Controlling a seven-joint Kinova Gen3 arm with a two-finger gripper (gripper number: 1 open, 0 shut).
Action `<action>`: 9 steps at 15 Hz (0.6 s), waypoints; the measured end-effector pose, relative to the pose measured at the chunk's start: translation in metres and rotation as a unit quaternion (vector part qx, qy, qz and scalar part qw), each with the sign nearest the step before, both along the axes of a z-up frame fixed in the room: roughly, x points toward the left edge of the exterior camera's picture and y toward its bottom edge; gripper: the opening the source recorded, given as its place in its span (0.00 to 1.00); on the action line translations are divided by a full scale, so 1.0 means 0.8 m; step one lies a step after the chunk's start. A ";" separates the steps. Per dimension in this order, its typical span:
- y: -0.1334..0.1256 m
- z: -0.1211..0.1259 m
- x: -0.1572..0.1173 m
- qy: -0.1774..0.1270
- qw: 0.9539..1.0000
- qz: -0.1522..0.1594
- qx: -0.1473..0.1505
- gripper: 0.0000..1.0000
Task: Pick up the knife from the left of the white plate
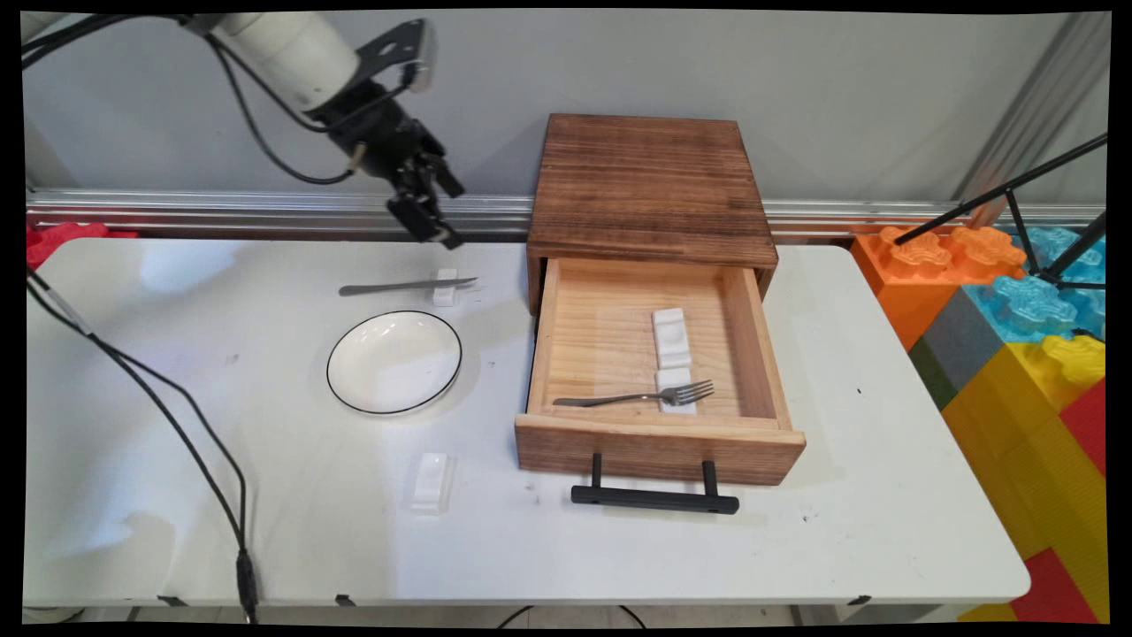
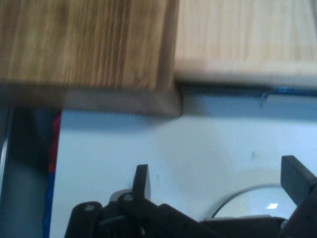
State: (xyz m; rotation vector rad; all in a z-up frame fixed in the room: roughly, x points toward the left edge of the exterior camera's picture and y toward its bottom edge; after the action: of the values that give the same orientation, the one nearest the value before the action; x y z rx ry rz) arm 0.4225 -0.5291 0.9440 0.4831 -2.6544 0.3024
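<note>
My gripper [image 1: 453,217] hangs open in the air above the table's far side, left of the wooden drawer box [image 1: 650,181], and holds nothing. Just below it a metal knife [image 1: 402,286] lies with its blade on a small white rest [image 1: 445,288]. A white plate with a dark rim [image 1: 394,361] sits in front of the knife. In the hand view the gripper [image 2: 218,171] has its fingers [image 2: 142,181] wide apart over bare table. The box top [image 2: 84,44], the paler drawer [image 2: 247,39] and part of the plate rim [image 2: 250,191] show beyond them.
The box's drawer [image 1: 747,354] is pulled out, black handle [image 1: 654,498] towards the near edge. Inside, a fork [image 1: 637,397] rests on one of two white rests [image 1: 670,336]. Another white rest [image 1: 431,482] lies near the table's front. Coloured foam blocks [image 1: 1017,354] stand at the right.
</note>
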 end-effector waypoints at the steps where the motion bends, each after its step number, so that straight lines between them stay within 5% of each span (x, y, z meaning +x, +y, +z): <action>1: -0.002 -0.005 0.017 0.000 1.000 0.002 0.001 1.00; 6: -0.013 -0.027 0.080 -0.002 1.000 0.011 0.011 1.00; 7: -0.015 -0.031 0.091 -0.002 1.000 0.012 0.013 0.00; 9: -0.020 -0.039 0.108 -0.004 1.000 0.014 0.017 0.00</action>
State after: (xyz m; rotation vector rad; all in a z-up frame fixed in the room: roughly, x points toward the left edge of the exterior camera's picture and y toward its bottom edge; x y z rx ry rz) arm 0.5091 -0.5452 0.9126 0.5304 -2.6659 0.2683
